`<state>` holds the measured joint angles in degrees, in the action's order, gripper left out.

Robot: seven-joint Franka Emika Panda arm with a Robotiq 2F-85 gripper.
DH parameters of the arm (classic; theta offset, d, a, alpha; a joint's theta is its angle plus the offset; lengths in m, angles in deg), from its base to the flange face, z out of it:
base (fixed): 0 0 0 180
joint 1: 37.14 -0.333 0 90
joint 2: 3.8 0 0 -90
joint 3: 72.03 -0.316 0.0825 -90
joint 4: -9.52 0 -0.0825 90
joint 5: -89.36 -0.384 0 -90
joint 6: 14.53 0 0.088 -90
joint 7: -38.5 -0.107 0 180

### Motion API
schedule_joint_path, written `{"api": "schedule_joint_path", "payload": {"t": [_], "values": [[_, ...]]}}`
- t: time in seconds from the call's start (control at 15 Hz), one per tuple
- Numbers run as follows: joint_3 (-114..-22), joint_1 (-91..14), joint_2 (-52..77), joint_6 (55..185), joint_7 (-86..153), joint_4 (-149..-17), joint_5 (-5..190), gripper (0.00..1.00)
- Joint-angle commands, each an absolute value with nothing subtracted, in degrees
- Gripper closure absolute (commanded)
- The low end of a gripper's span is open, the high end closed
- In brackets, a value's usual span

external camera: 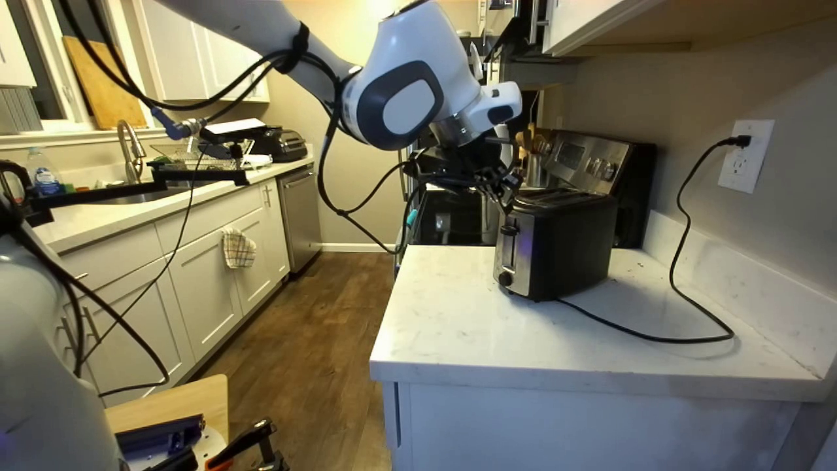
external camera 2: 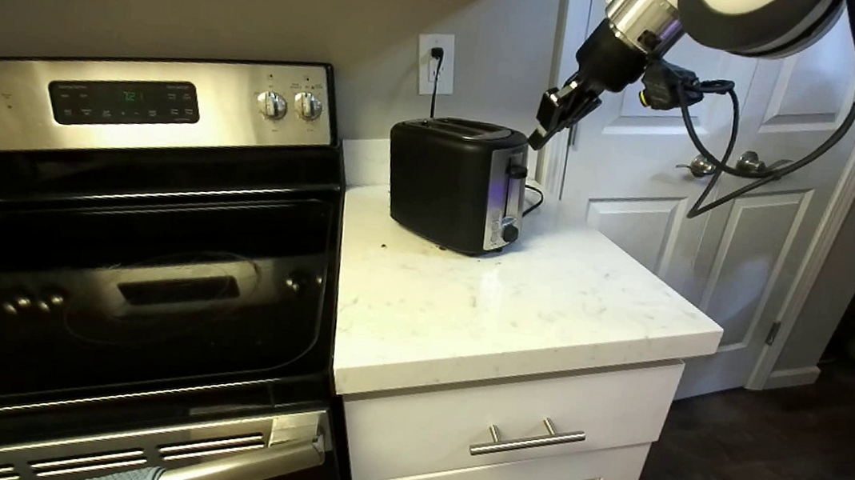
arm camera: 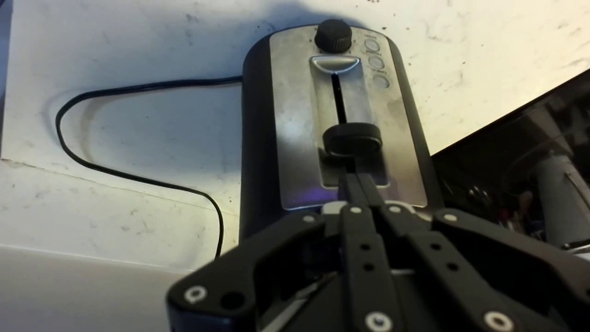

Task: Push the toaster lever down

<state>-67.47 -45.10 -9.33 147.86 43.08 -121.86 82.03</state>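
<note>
Take the toaster [external camera: 569, 245] as landmark: standing upright on the pale countertop [external camera: 444, 314], with the steel end face [arm camera: 299, 152] turned toward the arm [external camera: 399, 104]. Look for the lever [arm camera: 352, 139] high in that face's slot, judged as not yet pushed down. To press well, come onto the middle of the lever from above and follow the slot straight toward the toaster's base. Run close enough to the steel to stay on the lever, yet without digging into it. Push steadily through the whole travel, until latched; beware of shoving inward, likely to slide or tip the toaster. Finish short of the round knob [arm camera: 334, 37] and the small buttons [arm camera: 375, 62] low on the toaster's face. Note the gripper [arm camera: 361, 186]: clenched on nothing, with fingertips [arm camera: 351, 191] together in a narrow wedge, well suited to so small a target. Poised near the top of the toaster's steel face, higher than the lever and apart from it; cannot tell whether touching the steel. Pitched at a slant in both exterior views, pointing down and in toward the toaster, with wrist well above the toaster's top and arm reaching over from the steel-face side.
</note>
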Motion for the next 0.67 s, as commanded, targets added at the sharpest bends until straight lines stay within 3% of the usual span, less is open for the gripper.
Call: {"api": "schedule_joint_path", "payload": {"t": [0.0, 0.6], "values": [[-66.8, -45.6, -6.8, 149.9, 47.2, -121.0, 79.9, 1.00], [-67.3, -45.6, -4.1, 153.0, 54.2, -121.8, 74.9, 1.00]]}}
